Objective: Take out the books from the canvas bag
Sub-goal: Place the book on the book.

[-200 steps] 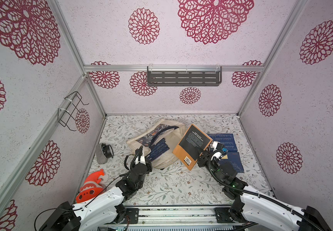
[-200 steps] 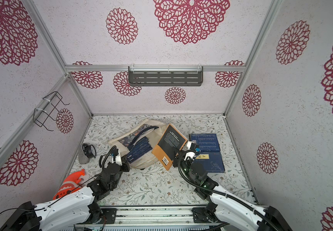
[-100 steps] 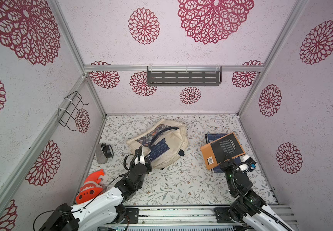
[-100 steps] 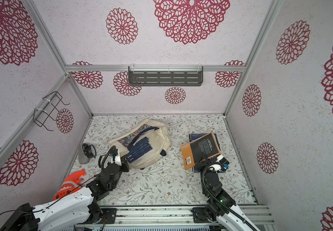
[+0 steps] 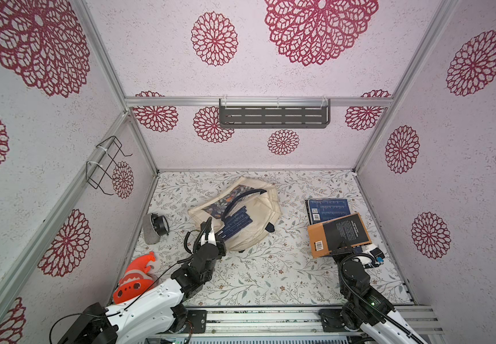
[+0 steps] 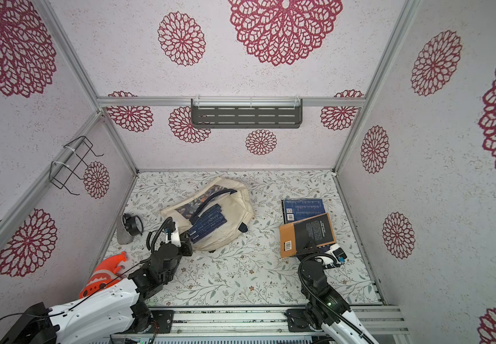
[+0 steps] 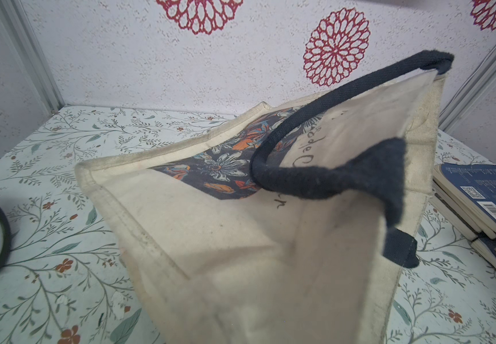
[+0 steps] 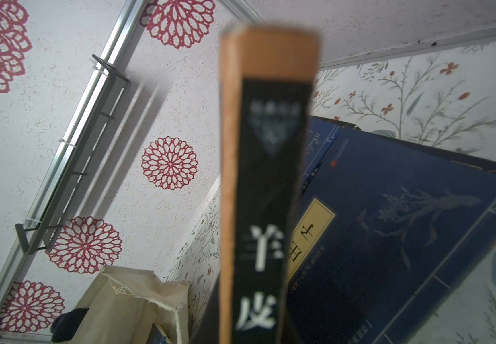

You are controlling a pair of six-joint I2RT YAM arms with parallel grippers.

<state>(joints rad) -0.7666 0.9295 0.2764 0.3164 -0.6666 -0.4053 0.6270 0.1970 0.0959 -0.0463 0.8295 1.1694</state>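
On the surface (image 5: pixel 270 268), left pincer (image 5: pixel 215 238) is pinching the canvas bag (image 5: pixel 258 214); right pincer (image 5: pixel 342 247) is holding the orange book (image 5: pixel 339 235) at three o'clock, next needing release.

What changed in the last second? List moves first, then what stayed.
The right gripper carried the orange-and-black paperback book away from the cream canvas bag, rightward, to over the stack of dark-blue books lying out to the right; it is still gripped. Unchanged: the left gripper stays shut on the bag's edge, the dark-blue books in the bag and the stack lie as before.
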